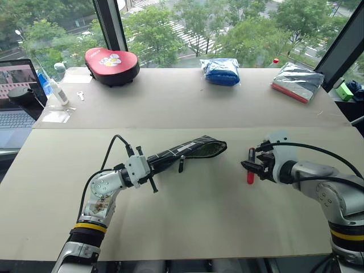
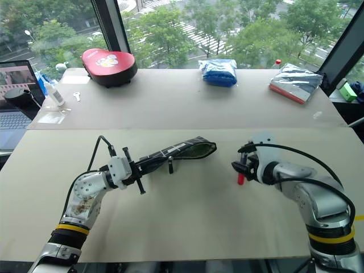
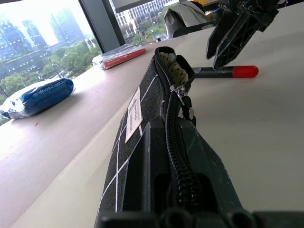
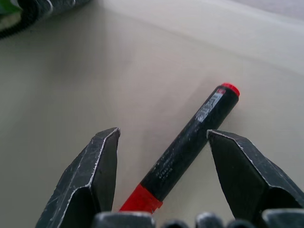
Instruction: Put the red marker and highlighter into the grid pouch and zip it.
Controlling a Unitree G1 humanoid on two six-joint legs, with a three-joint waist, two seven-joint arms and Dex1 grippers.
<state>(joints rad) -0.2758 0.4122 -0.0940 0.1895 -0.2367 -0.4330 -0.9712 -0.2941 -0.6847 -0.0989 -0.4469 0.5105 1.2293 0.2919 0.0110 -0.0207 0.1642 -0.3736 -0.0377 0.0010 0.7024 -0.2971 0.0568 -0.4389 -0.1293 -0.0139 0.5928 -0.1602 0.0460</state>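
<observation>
Your right gripper (image 1: 248,165) stood with its fingers (image 4: 90,175) spread wide and grasping nothing, poised over the red marker (image 4: 185,147). The marker lay flat on the table (image 1: 199,222) between the two fingers, apart from both, black half pointing away from the wrist and red half toward it. In the head views you could see its red end poking out just below the gripper.

Your left gripper (image 1: 149,169) was clenched on the near end of the grid pouch (image 1: 185,149), holding it up off the table so it reached out toward the right arm. The pouch's far end gaped open, zipper undone, with the pull strap (image 1: 181,165) dangling beneath. Something green showed inside the mouth of the pouch (image 4: 8,8), seemingly the highlighter, though too little of it was visible to be certain. The marker sat well apart from the pouch's open end, off to its right.

Farther back on the table you had a red case (image 1: 112,65), a blue bag (image 1: 220,71) and a silver packet (image 1: 297,81), with a laptop (image 1: 16,94) at the left edge.
</observation>
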